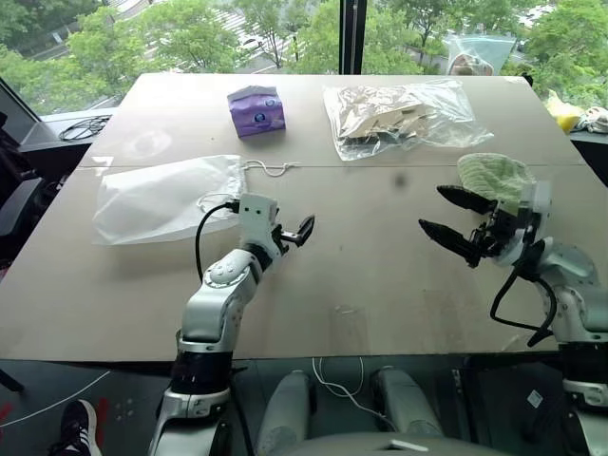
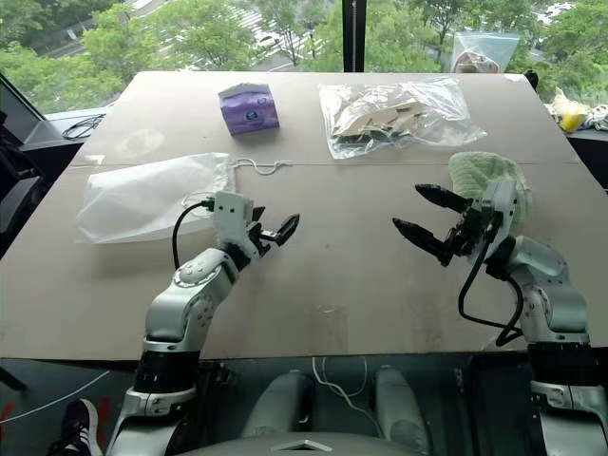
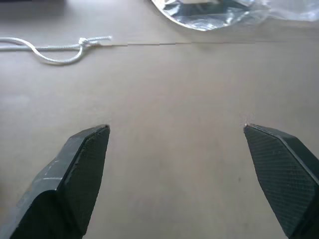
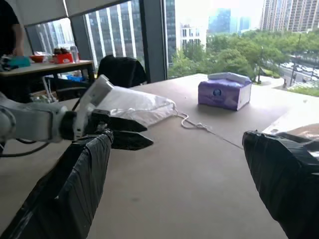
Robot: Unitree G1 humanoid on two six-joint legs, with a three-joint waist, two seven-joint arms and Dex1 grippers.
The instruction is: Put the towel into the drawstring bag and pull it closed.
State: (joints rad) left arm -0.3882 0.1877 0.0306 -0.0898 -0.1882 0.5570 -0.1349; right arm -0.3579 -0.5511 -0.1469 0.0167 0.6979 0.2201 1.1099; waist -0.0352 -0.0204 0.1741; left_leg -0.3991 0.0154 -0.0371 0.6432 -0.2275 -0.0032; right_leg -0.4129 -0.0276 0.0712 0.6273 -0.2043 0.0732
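The pale green towel (image 1: 494, 175) lies bunched on the table's right side, just behind my right gripper (image 1: 432, 209). That gripper hovers above the table, open and empty, pointing toward the middle. The translucent white drawstring bag (image 1: 163, 199) lies flat on the left, its mouth facing right. Its knotted white cord (image 1: 271, 168) trails out toward the centre. My left gripper (image 1: 296, 231) hangs open over bare table in front of the bag's mouth, holding nothing. In the left wrist view the cord (image 3: 60, 50) lies ahead of its fingers (image 3: 82, 159).
A purple tissue pack (image 1: 256, 109) and a clear plastic bag with tan contents (image 1: 399, 114) lie at the far side of the brown table (image 1: 361, 275). Beyond them is a window. Black cables (image 1: 85, 126) sit off the far left corner.
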